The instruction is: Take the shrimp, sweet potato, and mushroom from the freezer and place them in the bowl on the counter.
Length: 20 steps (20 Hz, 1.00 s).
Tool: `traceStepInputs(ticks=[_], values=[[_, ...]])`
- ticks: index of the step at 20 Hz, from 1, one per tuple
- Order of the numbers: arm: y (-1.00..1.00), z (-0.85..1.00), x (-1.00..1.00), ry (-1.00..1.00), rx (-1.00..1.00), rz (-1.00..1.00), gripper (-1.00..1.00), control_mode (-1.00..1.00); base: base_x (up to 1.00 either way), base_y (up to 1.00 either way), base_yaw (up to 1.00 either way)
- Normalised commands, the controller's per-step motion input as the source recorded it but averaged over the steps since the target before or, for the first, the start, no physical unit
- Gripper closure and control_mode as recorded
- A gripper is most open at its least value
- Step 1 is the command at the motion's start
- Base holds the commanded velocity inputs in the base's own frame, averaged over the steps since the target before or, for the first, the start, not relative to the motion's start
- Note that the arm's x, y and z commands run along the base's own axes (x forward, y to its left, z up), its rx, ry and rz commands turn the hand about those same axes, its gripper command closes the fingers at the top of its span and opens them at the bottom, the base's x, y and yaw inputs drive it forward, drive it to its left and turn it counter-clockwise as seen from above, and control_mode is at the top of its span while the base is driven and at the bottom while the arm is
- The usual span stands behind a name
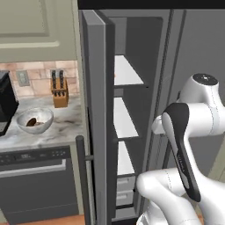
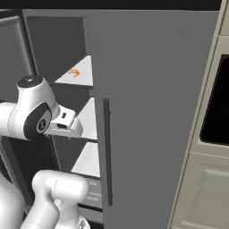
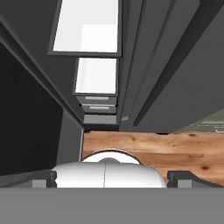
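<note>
While freezer (image 1: 99, 110) gapes, shrimp (image 2: 74, 72) shelved

No legible text, label, brand, number or sign is found in any of the views. Faint light marks are seen on the dishwasher's (image 1: 35, 184) control strip in the left base view, but they are too blurred to be read.

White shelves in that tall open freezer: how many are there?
3, stacked: top shelf carrying the shrimp, middle shelf, bottom shelf above the drawers. The door may hide more.
</note>
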Motion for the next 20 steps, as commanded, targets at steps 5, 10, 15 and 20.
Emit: traceStepInputs(ticks=[5, 10, 15, 20], values=[[0.00, 0.00, 0.00, 0.00, 0.00, 0.00, -1.00, 1.00, 0.03, -0.13, 0.07], [0.00, 0.00, 0.00, 0.00, 0.00, 0.00, -1.00, 1.00, 0.24, -0.30, 0.02], [0.00, 0.00, 0.00, 0.00, 0.00, 0.00, -1.00, 1.00, 0.35, -0.36, 0.04], [0.00, 0.00, 0.00, 0.00, 0.00, 0.00, -1.00, 1.00, 0.28, 0.00, 0.00]])
